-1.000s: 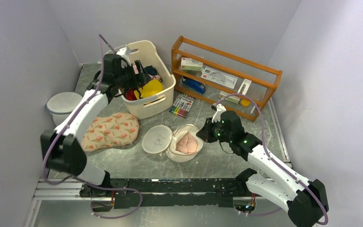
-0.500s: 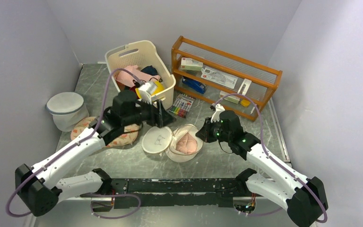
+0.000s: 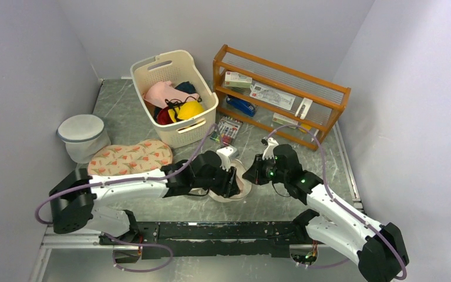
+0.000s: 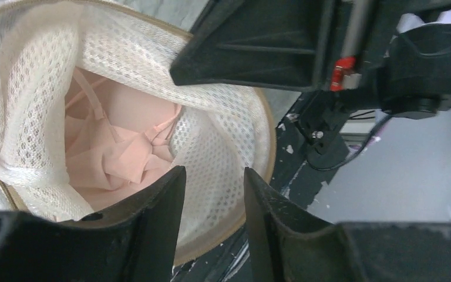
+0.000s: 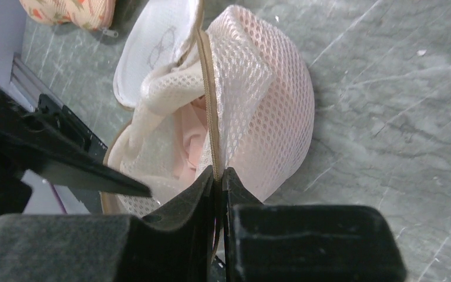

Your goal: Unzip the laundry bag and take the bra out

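**Bag Lay Open, Pink Bra Inside**

The laundry bag (image 5: pixel 270 106) was a small round drum of cream mesh with a tan zip rim. Its flat lid (image 5: pixel 158 44), marked with a thin bra outline, was folded back toward 10 o'clock in the right wrist view. A pale pink bra (image 4: pixel 123 141) lay crumpled in the bottom of the bag. In the top view the bag sat just toward 6 o'clock of the table's middle, mostly hidden under the left arm.

The table (image 3: pixel 123 111) was grey marbled stone between plain pale walls. A cream basket (image 3: pixel 176 97) of clothes stood at 11 o'clock and a wooden rack (image 3: pixel 279 97) at 1 o'clock. A white round bag (image 3: pixel 82 136) stood at 9 o'clock, with a floral cloth (image 3: pixel 130 157) beside it.

The left arm lay low and stretched out across the table from 7 o'clock. The left claw (image 4: pixel 211 176) hung over the bag's mouth with its fingers apart, holding nothing. The right arm reached in from 5 o'clock with its elbow bent. The right claw (image 5: pixel 217 173) was pinched tight on the bag's zip rim.
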Robot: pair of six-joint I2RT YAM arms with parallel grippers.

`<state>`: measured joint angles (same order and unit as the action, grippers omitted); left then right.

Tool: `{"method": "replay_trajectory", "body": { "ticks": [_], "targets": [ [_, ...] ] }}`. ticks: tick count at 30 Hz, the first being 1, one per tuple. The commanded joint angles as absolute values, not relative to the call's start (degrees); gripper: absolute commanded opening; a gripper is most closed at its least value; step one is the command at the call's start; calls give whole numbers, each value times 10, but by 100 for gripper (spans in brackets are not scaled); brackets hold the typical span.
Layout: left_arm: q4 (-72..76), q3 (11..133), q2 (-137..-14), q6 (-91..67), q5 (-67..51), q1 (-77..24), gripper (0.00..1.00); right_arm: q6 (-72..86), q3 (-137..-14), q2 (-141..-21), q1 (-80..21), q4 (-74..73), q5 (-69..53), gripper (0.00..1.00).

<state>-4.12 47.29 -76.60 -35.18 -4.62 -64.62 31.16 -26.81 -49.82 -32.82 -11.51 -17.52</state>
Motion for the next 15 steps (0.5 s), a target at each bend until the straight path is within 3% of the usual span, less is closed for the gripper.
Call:
{"method": "replay_trajectory", "body": {
  "ticks": [1,9,15],
  "targets": [
    [7,449,-803,-377,6,-660,48,337,-245,-493,-333,-83,-219,9],
    [-6,387,-794,-426,35,-696,38,361,-201,-497,-346,-50,-237,9],
    [-32,408,-767,-424,59,-698,49,370,-192,-509,-371,-39,-221,8]
  ]
}}
